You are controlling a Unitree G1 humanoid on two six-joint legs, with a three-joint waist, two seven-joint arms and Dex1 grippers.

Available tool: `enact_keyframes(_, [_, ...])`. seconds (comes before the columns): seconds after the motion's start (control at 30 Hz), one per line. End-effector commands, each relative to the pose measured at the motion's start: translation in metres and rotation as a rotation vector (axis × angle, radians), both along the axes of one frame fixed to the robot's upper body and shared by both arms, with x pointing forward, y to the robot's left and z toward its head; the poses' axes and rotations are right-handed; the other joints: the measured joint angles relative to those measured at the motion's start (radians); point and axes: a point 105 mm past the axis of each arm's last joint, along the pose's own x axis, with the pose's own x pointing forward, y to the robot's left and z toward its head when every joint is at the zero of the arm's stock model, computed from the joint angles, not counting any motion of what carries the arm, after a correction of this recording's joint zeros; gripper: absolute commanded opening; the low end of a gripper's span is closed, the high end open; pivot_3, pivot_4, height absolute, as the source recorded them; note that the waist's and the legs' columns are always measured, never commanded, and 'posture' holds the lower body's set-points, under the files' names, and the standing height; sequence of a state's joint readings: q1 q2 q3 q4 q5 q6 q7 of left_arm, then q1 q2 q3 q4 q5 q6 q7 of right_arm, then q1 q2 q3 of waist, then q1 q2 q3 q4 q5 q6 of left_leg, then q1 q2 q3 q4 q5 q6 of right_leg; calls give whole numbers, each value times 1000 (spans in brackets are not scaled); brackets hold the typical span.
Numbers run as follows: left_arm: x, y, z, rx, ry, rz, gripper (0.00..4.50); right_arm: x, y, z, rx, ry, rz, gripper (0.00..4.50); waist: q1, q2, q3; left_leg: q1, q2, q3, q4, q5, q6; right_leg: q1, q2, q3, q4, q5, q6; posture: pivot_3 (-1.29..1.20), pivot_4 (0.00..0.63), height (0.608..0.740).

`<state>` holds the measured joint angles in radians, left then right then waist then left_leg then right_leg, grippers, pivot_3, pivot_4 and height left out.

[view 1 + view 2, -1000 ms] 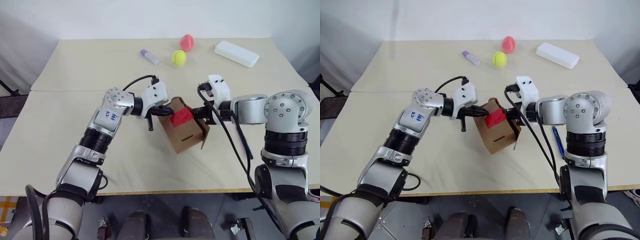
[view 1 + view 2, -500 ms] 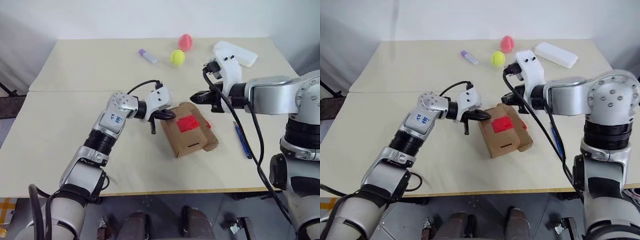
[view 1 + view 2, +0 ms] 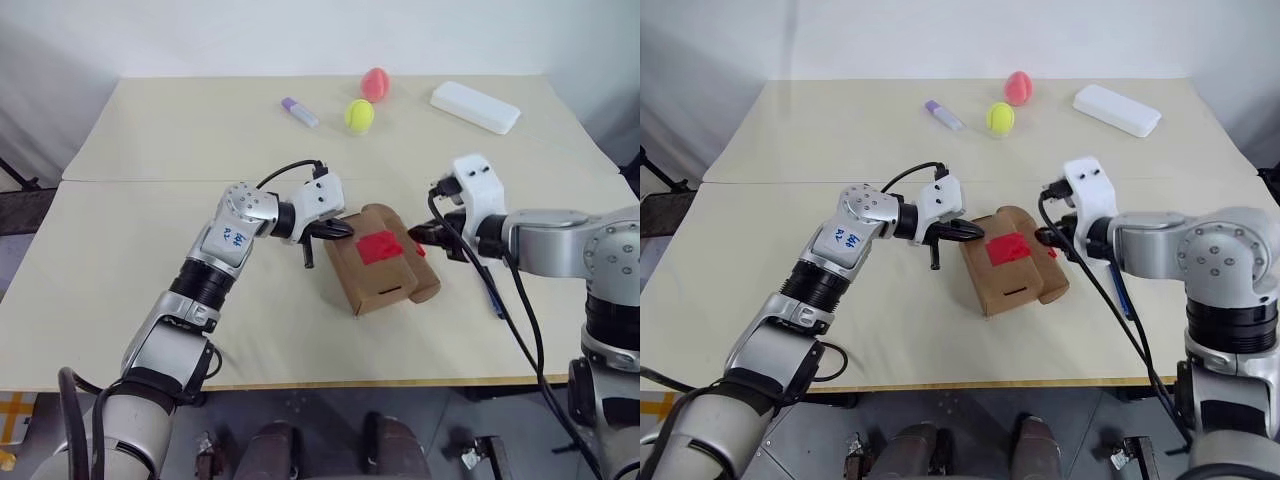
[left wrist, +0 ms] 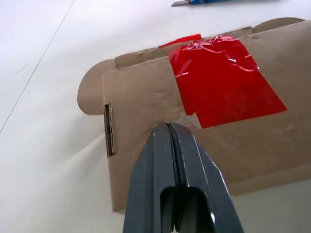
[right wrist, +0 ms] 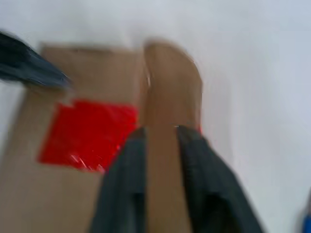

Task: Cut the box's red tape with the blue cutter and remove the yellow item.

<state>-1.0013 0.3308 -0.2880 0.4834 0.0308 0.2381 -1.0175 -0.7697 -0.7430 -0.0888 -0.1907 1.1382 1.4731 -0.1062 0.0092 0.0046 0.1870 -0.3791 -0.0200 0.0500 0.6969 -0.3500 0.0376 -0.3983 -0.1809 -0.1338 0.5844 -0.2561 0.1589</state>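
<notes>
The brown box (image 3: 375, 286) lies on the table with the red tape (image 3: 379, 246) facing up. My left gripper (image 3: 340, 229) is shut, its tips (image 4: 168, 127) resting on the cardboard just beside the red tape (image 4: 223, 77). At the box's right end my right gripper (image 3: 418, 238) is open, with a rounded flap showing between its fingers (image 5: 131, 160). To the right of the box the blue cutter (image 3: 493, 297) lies on the table, partly behind my right arm's cable. The yellow item is in plain view.
At the back of the table (image 3: 150, 150) lie a purple-capped tube (image 3: 299, 111), a yellow-green tennis ball (image 3: 359, 115), a pink-red ball (image 3: 375, 83) and a white oblong case (image 3: 474, 106). A seam runs across the table behind the box.
The box, held tilted up between both grippers a second ago, now lies flat. My right gripper let go, opened, swung up and came down at the box's right end. The left stayed put.
</notes>
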Motion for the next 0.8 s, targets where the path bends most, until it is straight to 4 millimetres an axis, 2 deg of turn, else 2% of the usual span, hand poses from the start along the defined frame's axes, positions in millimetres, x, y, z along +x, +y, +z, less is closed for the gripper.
enact_keyframes(0.03, [-1,0,-5,29,8,-7,0,11,-23,6,100,-12,-34,2647,0,0,0,0,0,1,0,0,0,0,0,0,0,0,0,0,150,740])
enact_keyframes(0.13, [-1,0,-5,32,7,-9,0,20,-36,-7,162,47,-38,3616,-1,0,0,0,0,2,0,0,0,0,0,0,0,0,0,0,150,740])
enact_keyframes(0.17, [-1,1,-5,34,6,-9,0,23,-40,-13,176,67,-38,3616,-1,0,0,0,0,3,0,0,0,0,0,0,0,0,0,0,150,740])
enact_keyframes(0.2, [-1,1,-4,36,6,-8,0,26,-43,-19,205,87,-28,4038,-2,0,0,0,0,3,0,0,0,0,0,0,0,0,0,0,150,740])
enact_keyframes(0.27, [-1,2,-4,40,5,-7,0,33,-47,-28,232,112,-14,4429,-3,0,0,0,0,4,0,0,0,0,0,0,-1,0,0,0,150,740])
enact_keyframes(0.43, [-2,6,-3,51,6,-1,0,37,-39,-47,269,190,108,4486,-11,0,0,0,0,4,0,0,0,0,0,0,0,0,0,0,150,740])
enact_keyframes(0.57, [-4,9,-1,56,3,8,0,35,-23,-52,358,269,233,4486,-15,0,0,1,1,4,1,0,0,0,0,0,0,0,0,0,150,740])
enact_keyframes(0.8, [-8,16,0,66,3,23,0,33,-1,-59,384,337,382,4486,-16,0,0,1,1,2,1,0,-1,0,1,0,1,0,0,0,150,740])
